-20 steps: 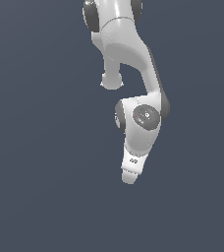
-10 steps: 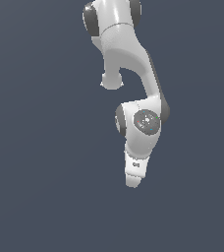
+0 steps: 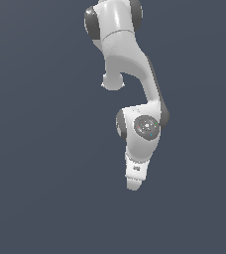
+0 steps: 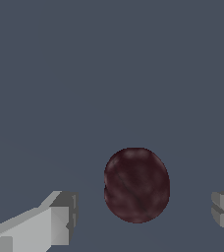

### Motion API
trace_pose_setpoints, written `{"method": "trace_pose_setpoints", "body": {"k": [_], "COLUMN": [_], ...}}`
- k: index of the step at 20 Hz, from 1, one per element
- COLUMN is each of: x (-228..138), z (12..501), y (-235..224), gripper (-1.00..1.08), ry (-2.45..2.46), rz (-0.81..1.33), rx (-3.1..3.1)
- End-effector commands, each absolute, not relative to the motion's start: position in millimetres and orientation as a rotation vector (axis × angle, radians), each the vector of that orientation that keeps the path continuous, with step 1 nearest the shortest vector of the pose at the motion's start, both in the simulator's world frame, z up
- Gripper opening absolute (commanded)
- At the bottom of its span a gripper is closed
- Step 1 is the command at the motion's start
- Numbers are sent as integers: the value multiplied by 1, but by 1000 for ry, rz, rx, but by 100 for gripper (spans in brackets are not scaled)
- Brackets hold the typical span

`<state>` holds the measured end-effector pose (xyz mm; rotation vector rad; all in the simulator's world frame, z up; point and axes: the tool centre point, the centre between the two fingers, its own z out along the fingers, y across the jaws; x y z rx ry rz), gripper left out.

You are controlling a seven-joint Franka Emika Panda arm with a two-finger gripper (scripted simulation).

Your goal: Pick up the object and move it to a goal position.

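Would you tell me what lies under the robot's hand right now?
In the wrist view, the dark red ball sits between the open hand's fingertips. In the exterior view the hand covers it, so contact cannot be judged.

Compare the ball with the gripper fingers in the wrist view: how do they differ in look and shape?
The ball is dark maroon-red and mottled; the fingers are plain white and grey. The ball is rounded, the fingers blocky and flat-sided. The ball shows whole, while each finger is cut off by the picture's edge. Shared: the ball lies in the gap of the gripper, clear of both fingers.
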<state>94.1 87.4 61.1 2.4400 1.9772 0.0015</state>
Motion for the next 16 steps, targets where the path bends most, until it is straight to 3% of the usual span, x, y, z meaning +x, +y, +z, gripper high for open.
{"method": "trace_pose_setpoints", "body": {"k": [1, 10, 11, 16], "x": [93, 94, 94, 94], "z": [46, 28, 28, 28], "y": [88, 88, 88, 88], "gripper": [100, 100, -100, -100], "ry": [1980, 1982, 1982, 1982], "rz": [-1, 0, 0, 0], "rx": [2439, 2437, 2437, 2437]}}
